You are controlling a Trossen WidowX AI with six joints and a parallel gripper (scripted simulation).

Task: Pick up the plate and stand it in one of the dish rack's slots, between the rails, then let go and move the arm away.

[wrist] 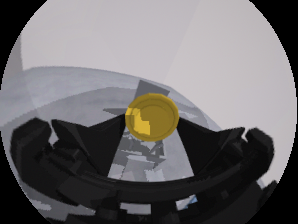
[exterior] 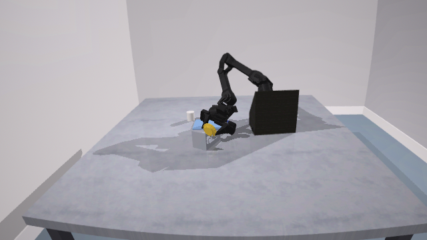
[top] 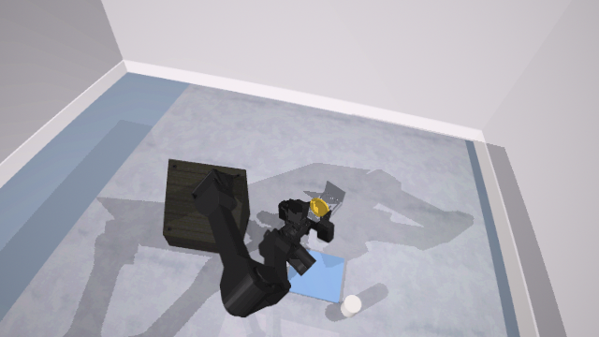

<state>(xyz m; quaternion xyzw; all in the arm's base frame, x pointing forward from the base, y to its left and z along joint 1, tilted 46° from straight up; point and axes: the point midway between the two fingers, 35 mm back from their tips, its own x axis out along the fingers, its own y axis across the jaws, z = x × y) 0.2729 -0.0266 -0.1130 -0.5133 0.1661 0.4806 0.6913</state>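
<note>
Clamping is done by the end effector [top: 319, 209] [exterior: 210, 129] [wrist: 151, 118], closed on a yellow plate [top: 319, 207] [exterior: 209, 129] [wrist: 152, 118] with one finger at either side. The plate: small, round, raised at the rim, marked by an inner ring, held tilted above the bench [top: 421, 281] [exterior: 217, 193] at the grey dish rack [top: 334, 191] [exterior: 199, 140] [wrist: 150, 87]. Whether any slot is entered cannot be told.

Wrist view: the plate's broad face is shown, mostly in shade, with a jagged brighter patch at its left. Exterior view: the rack's upright grey panel is shown, as are the bench's front edge and dark legs, unseen from the top. Top view: the planked upper face of the dark block [top: 187, 201] [exterior: 277, 113] is shown, and more of the blue rectangle [top: 323, 278] [exterior: 199, 125], near a white cylinder [top: 351, 305] [exterior: 190, 116].
</note>
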